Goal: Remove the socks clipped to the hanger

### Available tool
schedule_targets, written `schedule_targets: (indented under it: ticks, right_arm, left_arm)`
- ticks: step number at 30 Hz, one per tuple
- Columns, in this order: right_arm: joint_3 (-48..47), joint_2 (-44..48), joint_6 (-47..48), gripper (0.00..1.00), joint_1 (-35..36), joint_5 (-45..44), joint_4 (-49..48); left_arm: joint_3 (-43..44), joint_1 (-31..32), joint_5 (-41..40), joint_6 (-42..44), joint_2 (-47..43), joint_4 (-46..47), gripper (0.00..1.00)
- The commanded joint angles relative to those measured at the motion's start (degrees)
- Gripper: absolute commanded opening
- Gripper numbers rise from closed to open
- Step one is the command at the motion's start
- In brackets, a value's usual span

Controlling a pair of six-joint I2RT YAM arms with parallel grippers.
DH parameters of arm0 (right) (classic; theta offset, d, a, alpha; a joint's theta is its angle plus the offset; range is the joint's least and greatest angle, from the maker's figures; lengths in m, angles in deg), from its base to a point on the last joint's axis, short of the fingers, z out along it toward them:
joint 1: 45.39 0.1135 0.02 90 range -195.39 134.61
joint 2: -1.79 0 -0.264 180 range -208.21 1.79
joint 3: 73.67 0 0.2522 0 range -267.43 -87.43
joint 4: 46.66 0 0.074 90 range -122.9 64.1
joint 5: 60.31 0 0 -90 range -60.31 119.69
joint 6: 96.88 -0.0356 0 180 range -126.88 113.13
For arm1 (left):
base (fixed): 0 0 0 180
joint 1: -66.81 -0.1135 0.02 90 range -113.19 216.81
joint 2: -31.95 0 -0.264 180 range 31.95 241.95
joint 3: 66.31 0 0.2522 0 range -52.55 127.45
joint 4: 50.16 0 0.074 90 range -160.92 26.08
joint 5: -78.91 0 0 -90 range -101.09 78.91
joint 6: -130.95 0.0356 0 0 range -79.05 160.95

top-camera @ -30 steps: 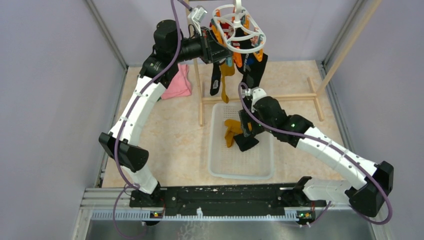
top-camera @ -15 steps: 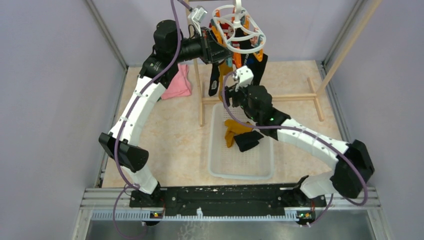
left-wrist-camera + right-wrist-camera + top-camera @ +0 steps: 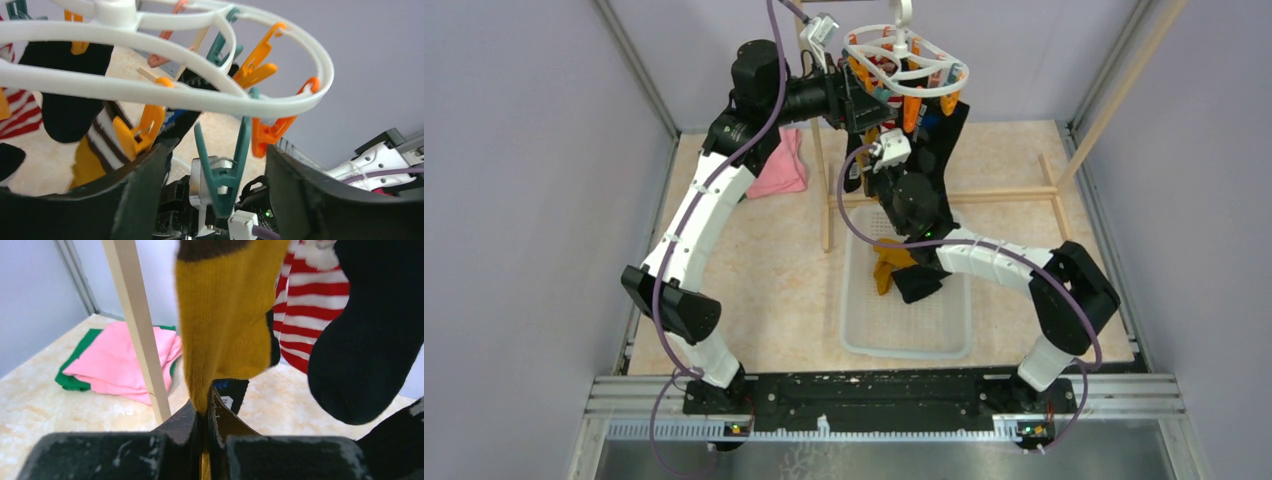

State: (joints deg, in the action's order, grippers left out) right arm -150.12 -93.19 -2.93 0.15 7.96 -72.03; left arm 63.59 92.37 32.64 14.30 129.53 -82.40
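My right gripper (image 3: 205,407) pinches the middle of the mustard-yellow sock (image 3: 225,315) hanging at the front left of the hanger (image 3: 200,102). My left gripper (image 3: 215,170) gapes empty beneath the ring. I'd pull straight down, steadily.

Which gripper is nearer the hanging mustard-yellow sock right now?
Right. The right gripper is pinched shut on the middle of the mustard-yellow sock. The left gripper sits open higher up, just under the hanger, straddling a teal peg.

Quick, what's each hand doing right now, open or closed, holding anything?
Left hand: open, just under the hanger, gripping nothing.
Right hand: closed on the yellow sock.
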Motion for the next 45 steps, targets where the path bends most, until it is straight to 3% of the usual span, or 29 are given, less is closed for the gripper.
schedule_targets:
  ticks: [1, 3, 11, 18, 24, 33, 38, 40, 43, 45]
  right_arm:
    - [2.62, 6.44, -3.16, 0.0, 1.26, 0.17, -4.68]
    - [6.28, 10.49, -6.32, 0.0, 1.28, 0.21, -4.19]
    - [12.78, 26.13, -15.67, 0.0, 0.58, 2.82, 7.17]
    - [14.88, 39.65, -24.56, 0.0, -7.1, 8.18, 19.27]
    - [14.49, 48.43, -24.64, 0.0, -11.52, 7.97, 27.95]
    - [9.17, 52.21, -29.48, 0.0, -20.82, 13.4, 35.67]
    - [2.73, 47.66, -35.81, 0.0, -26.52, 21.24, 37.67]
    - [1.38, 45.47, -39.32, 0.0, -31.86, 26.91, 37.22]
    - [1.7, 42.96, -44.99, 0.0, -38.42, 34.99, 34.74]
    - [3.85, 41.9, -45.4, 0.0, -38.66, 39.8, 32.25]
  left_arm:
    - [1.39, -0.08, -1.45, 4.89, -3.37, -4.92, 0.9]
    - [1.59, -0.27, -2.47, 9.03, -3.78, -9.38, 0.98]
    - [-3.67, -1.68, -1.56, 17.49, -9.12, -17.77, 0.99]
    - [-4.29, -2.26, -3.25, 22.75, -10.84, -24.38, 0.99]
    - [-8.71, -3.01, -5.37, 23.01, -13.18, -22.56, 0.99]
    - [-8.05, -3.06, -6.32, 22.88, -13.88, -21.3, 0.99]
    - [-6.87, -3.06, -8.41, 24.27, -13.72, -21.77, 0.99]
    - [-6.67, -3.07, -9.26, 24.72, -14.0, -22.1, 0.98]
    - [-7.42, -3.06, -9.54, 24.79, -14.79, -21.74, 0.99]
    - [-8.49, -3.06, -7.8, 23.73, -15.3, -20.38, 0.99]
